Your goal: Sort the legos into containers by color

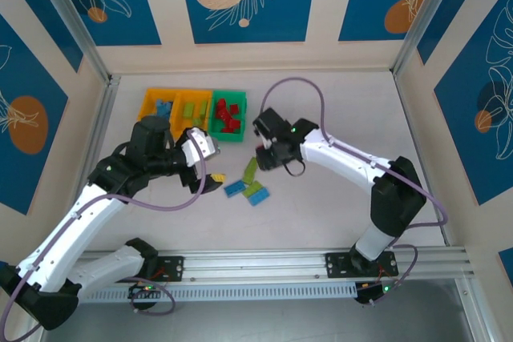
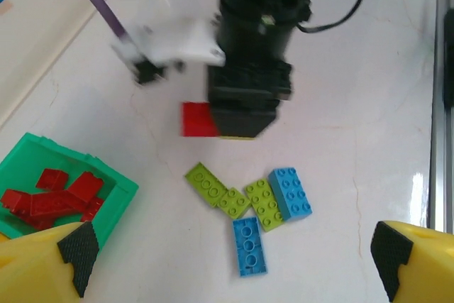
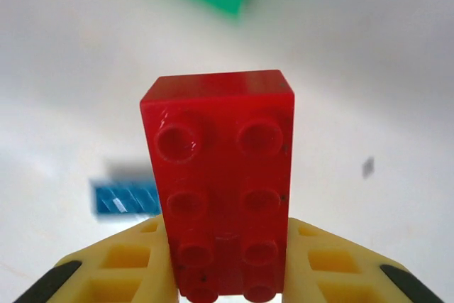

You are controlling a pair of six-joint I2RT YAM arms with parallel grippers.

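Right gripper (image 3: 227,267) pinches a red brick (image 3: 216,175) by its lower end, above the desk (image 2: 369,104) and just beside the loose pile (image 2: 248,207). The green bin (image 2: 117,207), already holding reds, is near. Left gripper (image 2: 234,267) is spread wide and empty over the touching lime and blue bricks.

Risks:
- Most of the brick stands clear of the fingers, so a quick swing could pivot or drop it.
- Both arms crowd one patch and could clip each other.
- A high release could bounce the brick out of the bin.
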